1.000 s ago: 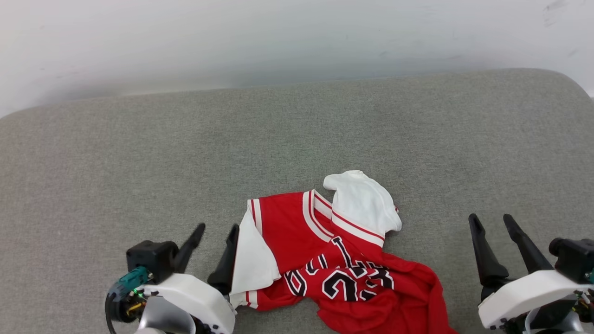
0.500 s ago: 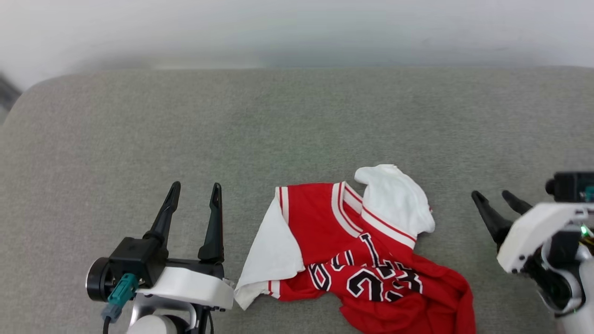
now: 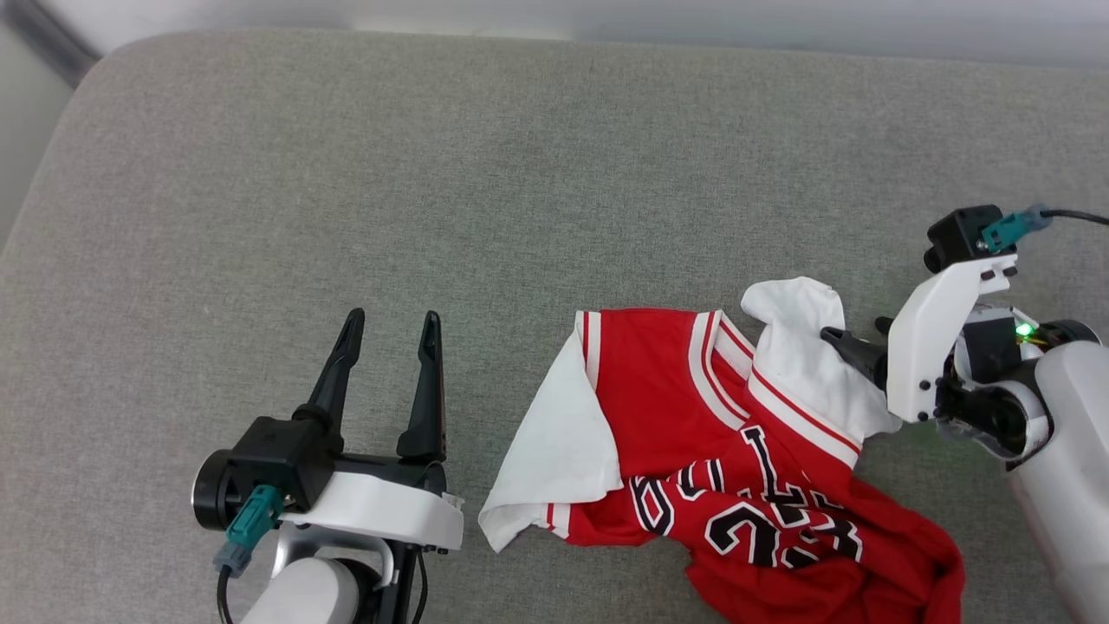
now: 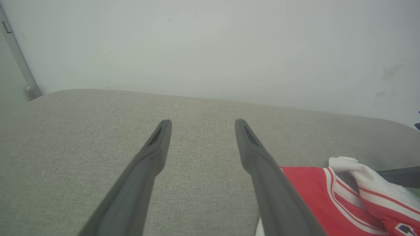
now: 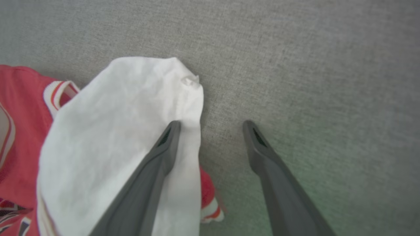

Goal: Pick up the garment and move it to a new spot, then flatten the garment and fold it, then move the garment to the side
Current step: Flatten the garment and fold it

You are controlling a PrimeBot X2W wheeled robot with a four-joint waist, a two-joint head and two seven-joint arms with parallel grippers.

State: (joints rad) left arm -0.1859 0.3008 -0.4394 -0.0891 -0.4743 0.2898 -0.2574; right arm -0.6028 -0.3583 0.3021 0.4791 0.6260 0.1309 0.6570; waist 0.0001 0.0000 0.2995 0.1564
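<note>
Nothing looks done yet: the garment lies crumpled and ungripped on the cushion, the right gripper poised with fingers wide over its white sleeve, the left gripper wide and empty beside it.

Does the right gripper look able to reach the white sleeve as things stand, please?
Probably yes: the right gripper stands open right at the sleeve, one finger over its edge, the other over bare cushion, nothing between.
</note>
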